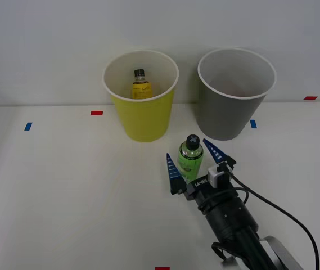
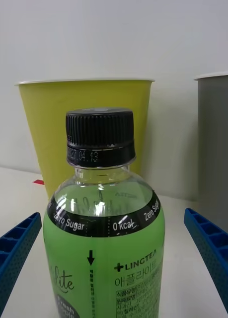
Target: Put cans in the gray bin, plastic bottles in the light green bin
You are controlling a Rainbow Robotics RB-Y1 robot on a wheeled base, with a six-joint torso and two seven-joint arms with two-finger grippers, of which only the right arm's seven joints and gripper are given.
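On the white surface (image 1: 64, 185), just in front of the light green bin (image 1: 144, 115) and gray bin (image 1: 234, 107), stands our green bottle (image 1: 190, 157). Our right gripper (image 1: 196, 158) has its blue fingers (image 2: 14, 253) wide open, one on each side, not touching it. Inside the light green bin sits the yellow-label bottle (image 1: 140, 85).

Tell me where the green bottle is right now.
In the front view the green bottle stands upright on the table between the open blue fingers, just in front of the gap between the light green bin and gray bin.
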